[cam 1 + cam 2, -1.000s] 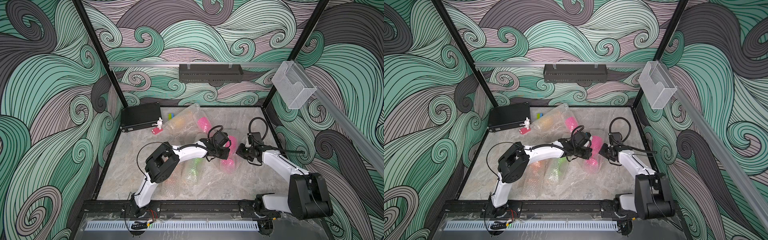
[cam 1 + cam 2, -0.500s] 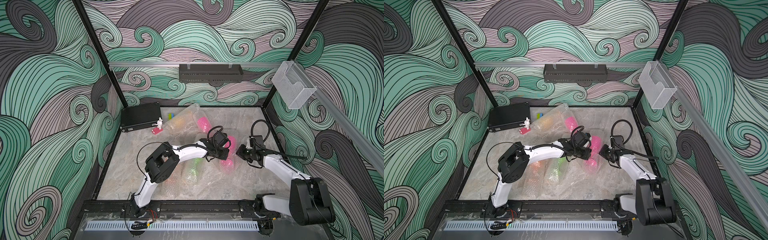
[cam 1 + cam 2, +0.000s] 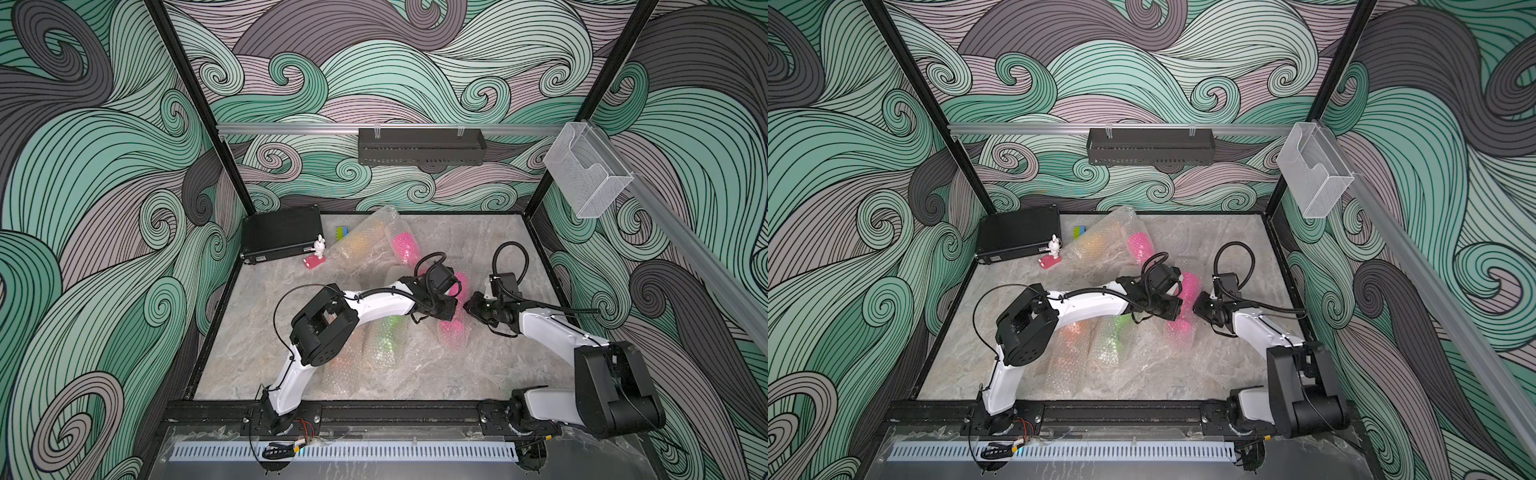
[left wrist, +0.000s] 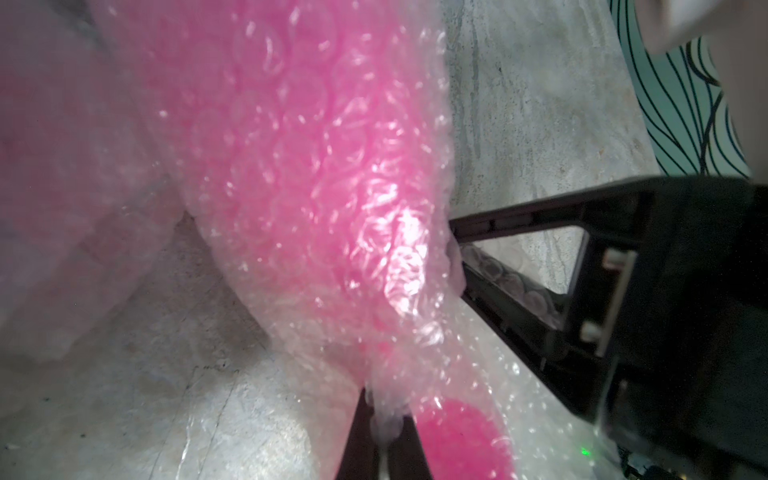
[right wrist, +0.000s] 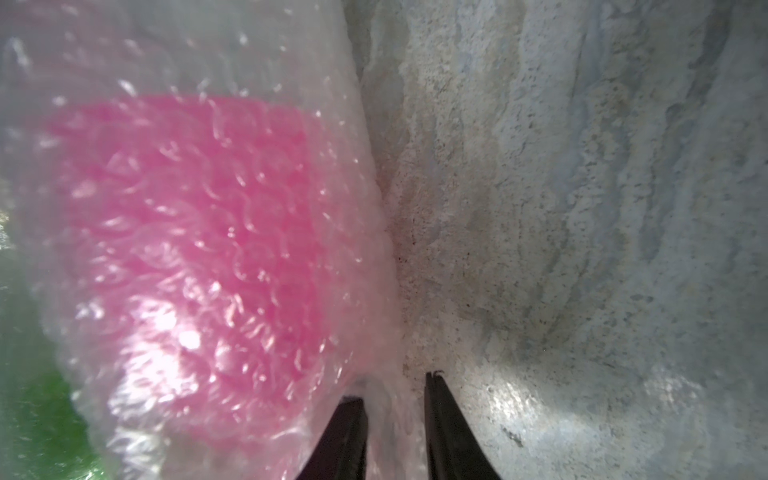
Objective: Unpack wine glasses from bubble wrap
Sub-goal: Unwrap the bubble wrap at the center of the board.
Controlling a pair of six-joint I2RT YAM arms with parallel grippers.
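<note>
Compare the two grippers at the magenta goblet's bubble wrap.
The left gripper is shut, pinching the bubble wrap; the right gripper has its jaws apart, only the wrap's edge between them. In a top view the left gripper lies across the wrapped magenta goblet, while the right gripper stands beside it. Both are black and at the same wrap.

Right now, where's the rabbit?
In both top views the rabbit stands far left on the table, beside the black case's near right corner, with the block to its right.

Rabbit figurine stands just beside black case.
</note>
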